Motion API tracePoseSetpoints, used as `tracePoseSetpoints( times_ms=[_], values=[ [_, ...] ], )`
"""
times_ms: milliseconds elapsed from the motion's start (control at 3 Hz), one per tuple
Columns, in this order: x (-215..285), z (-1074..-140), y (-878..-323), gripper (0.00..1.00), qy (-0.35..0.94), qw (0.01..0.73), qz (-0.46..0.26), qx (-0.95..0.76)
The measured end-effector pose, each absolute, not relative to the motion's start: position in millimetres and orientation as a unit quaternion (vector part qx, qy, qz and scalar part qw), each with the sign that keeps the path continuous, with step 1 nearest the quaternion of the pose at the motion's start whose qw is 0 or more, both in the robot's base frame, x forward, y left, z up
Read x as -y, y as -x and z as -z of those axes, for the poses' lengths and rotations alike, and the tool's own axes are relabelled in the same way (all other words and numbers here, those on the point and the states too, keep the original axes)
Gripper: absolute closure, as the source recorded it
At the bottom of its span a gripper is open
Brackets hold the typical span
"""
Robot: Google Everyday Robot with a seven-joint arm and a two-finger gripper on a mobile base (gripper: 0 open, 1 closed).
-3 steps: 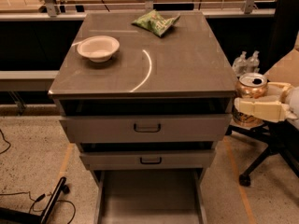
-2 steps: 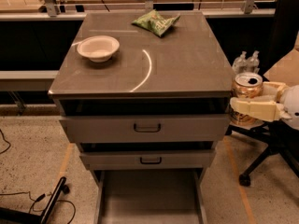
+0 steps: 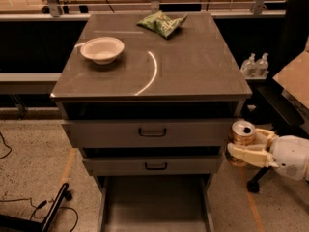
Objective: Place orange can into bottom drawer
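Holding the arm [image 3: 292, 157] level, right of the bottom drawer [image 3: 154, 206], I'm grasping the upright orange can [image 3: 242, 135] in the pincer [image 3: 233, 151].

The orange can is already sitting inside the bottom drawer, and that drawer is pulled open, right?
Not quite. The orange can is not inside the bottom drawer. The gripper holds it in its jaws, out beside the cabinet on the right. The drawer is pulled open, as the camera view shows.
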State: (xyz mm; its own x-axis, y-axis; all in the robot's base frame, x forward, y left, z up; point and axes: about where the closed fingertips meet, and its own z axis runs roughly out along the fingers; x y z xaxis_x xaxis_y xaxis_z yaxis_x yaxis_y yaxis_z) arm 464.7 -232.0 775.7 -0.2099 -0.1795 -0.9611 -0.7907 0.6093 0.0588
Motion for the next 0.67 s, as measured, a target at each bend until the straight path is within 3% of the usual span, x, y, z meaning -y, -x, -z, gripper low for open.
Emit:
tracePoseSetpoints(
  times_ms=[667],
  values=[
    [216, -626, -447, 1.0, 0.335, 0.496, -0.337, -0.726]
  ],
)
